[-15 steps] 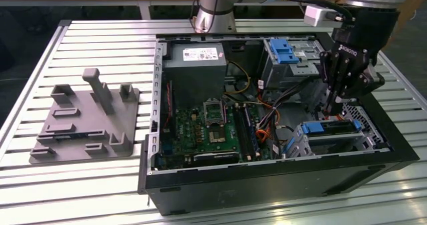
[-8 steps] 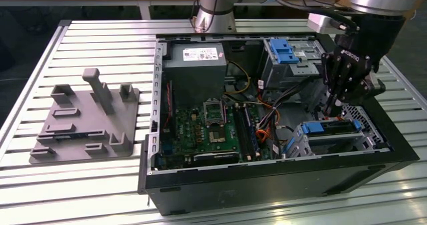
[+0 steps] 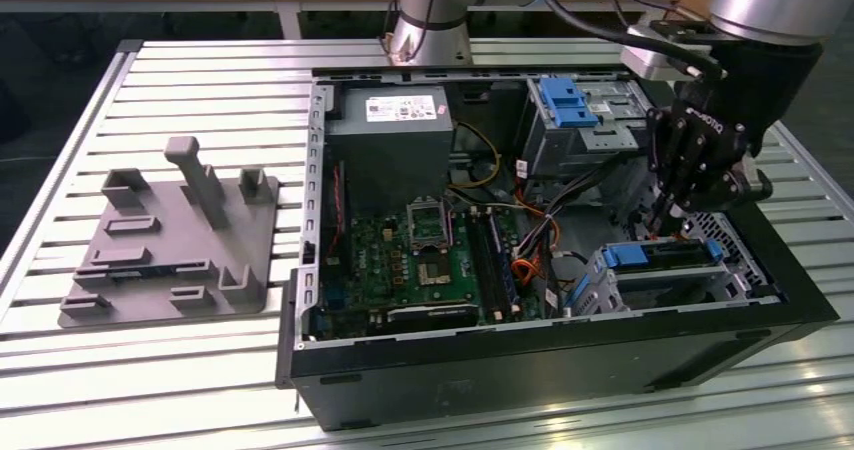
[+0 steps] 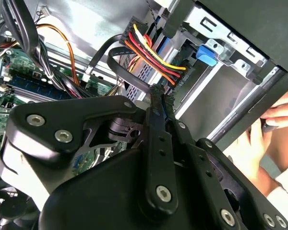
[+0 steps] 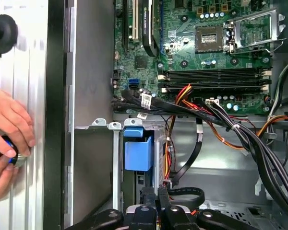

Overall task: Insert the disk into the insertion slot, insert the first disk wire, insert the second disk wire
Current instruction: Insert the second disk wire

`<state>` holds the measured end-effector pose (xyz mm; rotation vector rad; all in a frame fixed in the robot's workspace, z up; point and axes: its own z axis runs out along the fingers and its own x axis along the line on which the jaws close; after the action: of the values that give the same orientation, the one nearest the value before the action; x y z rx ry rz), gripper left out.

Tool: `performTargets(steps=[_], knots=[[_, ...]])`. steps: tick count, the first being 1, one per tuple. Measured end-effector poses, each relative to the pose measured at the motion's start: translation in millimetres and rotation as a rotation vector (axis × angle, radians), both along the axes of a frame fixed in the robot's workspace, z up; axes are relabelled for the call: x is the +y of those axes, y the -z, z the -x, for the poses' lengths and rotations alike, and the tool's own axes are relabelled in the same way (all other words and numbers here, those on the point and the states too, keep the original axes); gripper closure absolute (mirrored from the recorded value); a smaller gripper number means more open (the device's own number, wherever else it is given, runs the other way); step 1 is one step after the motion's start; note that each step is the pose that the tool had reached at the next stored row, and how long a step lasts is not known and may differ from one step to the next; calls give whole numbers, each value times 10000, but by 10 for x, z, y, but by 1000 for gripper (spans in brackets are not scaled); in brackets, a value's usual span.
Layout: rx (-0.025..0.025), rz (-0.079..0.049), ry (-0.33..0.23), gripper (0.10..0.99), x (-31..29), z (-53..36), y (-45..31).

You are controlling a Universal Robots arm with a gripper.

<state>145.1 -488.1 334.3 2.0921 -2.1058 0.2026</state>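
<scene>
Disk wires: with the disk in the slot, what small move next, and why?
Probably ease the gripper slightly toward the coloured wires: the disk sits in the insertion slot, and the gripper hangs right beside those wires, contact unclear.

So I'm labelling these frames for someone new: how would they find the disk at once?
Start at the open black computer case on the slatted table. In its near corner on the exterior view's right, under the gripper, sits the disk. Blue plastic frames it, and it lies low, unlike the taller blue-clipped bay behind.
</scene>
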Motion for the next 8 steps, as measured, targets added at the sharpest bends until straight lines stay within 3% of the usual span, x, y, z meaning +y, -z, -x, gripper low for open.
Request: performTargets(steps=[5,8], knots=[[0,-291,-1,941,-59,0,-60],[0,-592,0,941,-99,0,-64]])
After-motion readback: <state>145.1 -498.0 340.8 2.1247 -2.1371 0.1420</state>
